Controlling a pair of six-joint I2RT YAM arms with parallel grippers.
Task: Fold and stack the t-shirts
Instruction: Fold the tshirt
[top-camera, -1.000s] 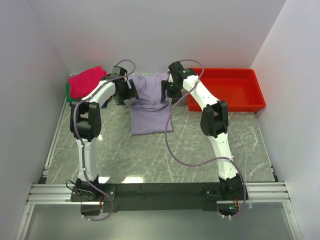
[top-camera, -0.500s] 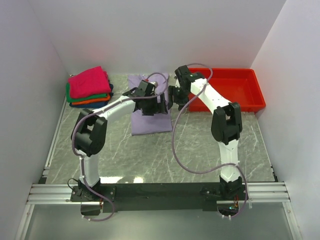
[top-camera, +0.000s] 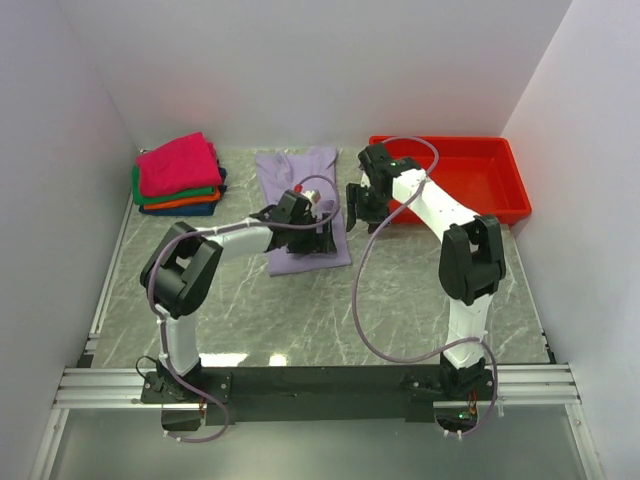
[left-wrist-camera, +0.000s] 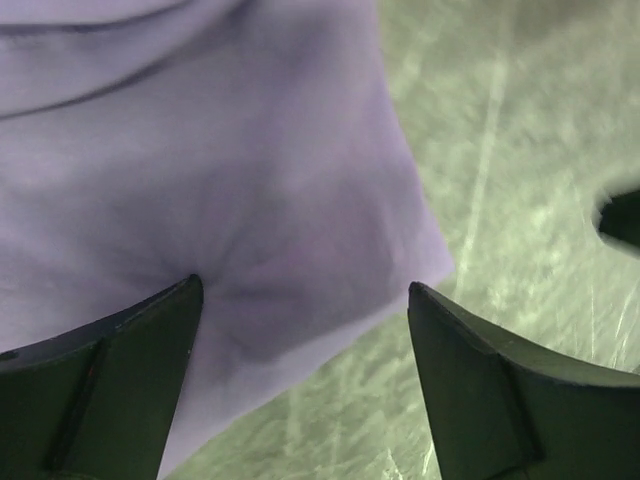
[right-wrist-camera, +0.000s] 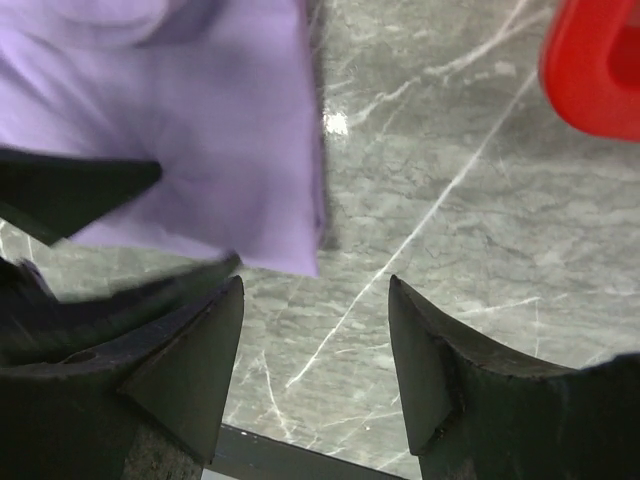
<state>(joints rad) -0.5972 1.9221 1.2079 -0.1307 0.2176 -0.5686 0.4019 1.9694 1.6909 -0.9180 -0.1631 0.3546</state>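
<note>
A pale lavender t-shirt (top-camera: 295, 175) lies as a long flat strip on the marble at the back middle. My left gripper (top-camera: 320, 238) presses open on its near right corner, with the cloth (left-wrist-camera: 220, 150) beneath the jaws (left-wrist-camera: 305, 300) and nothing pinched. My right gripper (top-camera: 356, 204) stands open just right of the shirt's edge (right-wrist-camera: 200, 120), over bare marble (right-wrist-camera: 312, 300). A stack of folded t-shirts sits at the back left, magenta (top-camera: 178, 165) on top, then green, orange (top-camera: 180, 203) and dark blue.
A red plastic tray (top-camera: 470, 215) stands at the back right, its corner (right-wrist-camera: 595, 70) close to the right gripper. White walls close in the left, back and right. The left gripper's dark finger (right-wrist-camera: 80, 190) shows in the right wrist view.
The left arm swung from beside the stack across the shirt to its near right corner. The right gripper came nearer and to the right, off the cloth. The shirt's near end now lies slightly further right.
</note>
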